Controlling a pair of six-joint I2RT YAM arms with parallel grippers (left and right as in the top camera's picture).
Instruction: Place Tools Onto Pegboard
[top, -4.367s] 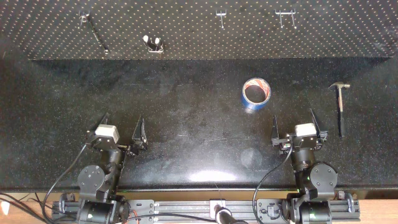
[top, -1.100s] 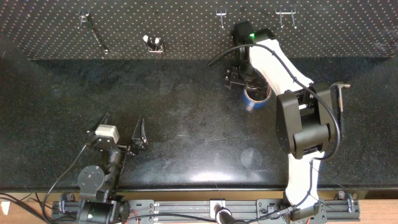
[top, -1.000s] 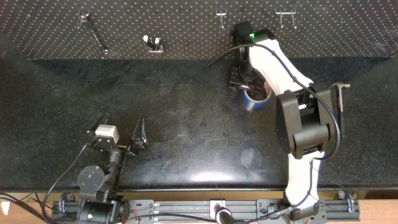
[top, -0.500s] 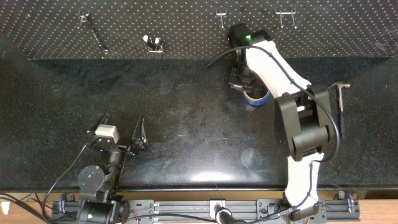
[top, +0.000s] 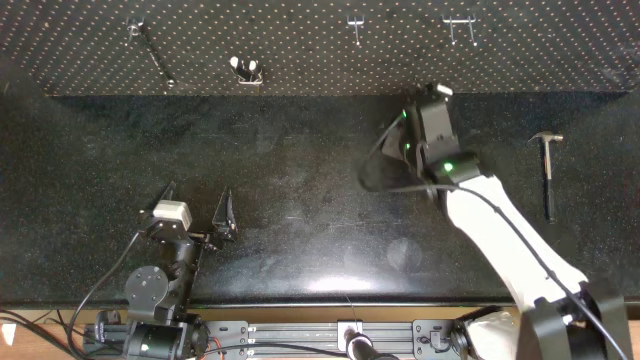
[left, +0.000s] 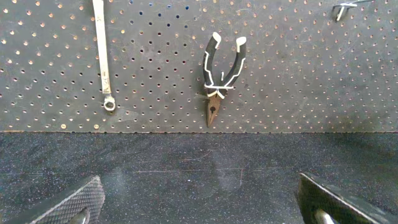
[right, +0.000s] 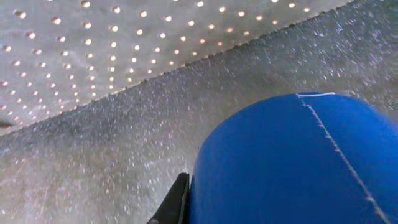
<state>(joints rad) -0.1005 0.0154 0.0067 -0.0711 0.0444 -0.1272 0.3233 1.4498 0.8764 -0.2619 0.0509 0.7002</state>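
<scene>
The right gripper pinched the blue tape roll by its wall, right of centre near the pegboard. It looked light, stiff and probably slippery. The left gripper sat spread.

left claw spread, parked low; right claw clamped, lowered.
</scene>
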